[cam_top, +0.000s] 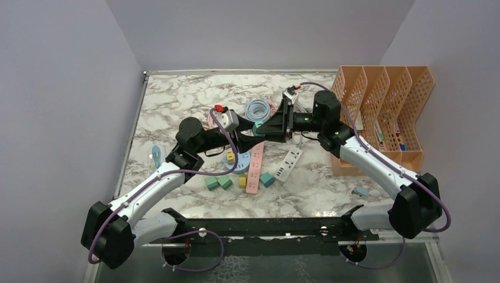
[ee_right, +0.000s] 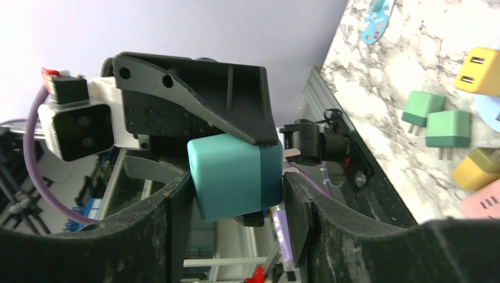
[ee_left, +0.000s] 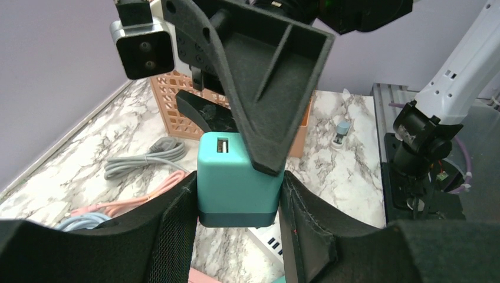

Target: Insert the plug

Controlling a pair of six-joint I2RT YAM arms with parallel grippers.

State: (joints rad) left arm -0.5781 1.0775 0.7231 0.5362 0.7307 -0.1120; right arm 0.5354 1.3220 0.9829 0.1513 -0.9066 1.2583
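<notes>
We see the plug (ee_left: 236, 171) in mid-air above the middle of the tabletop (cam_top: 177, 100), held by the left arm where both arms meet. It's a rounded cube charger with a light teal body and a darker teal band at 1 end. The face opposite the dark band carries 1 USB port (ee_left: 222, 144). In the right wrist view 2 pale prongs (ee_right: 290, 152) stick out of the dark end.

The left gripper (ee_left: 236, 203) is closed on the plug, 1 finger on each side of the body and the USB face up towards its camera. The right gripper (ee_right: 236, 197) is opening around it, its fingers crossing the left ones, so each gripper spans a different pair of faces. In the left wrist view 1 right finger lies over the plug's upper right corner.

Below and just in front of the grippers, a white power strip (cam_top: 289, 163) and a pink power strip (cam_top: 254, 168) lie flat on the tabletop. Near them are 2 green plugs (cam_top: 219, 183), a yellow plug (cam_top: 242, 180) and another teal plug (cam_top: 267, 179). Coiled cables (cam_top: 259, 109) lie behind the grippers. An orange file rack (cam_top: 383, 112) stands at the right edge.
</notes>
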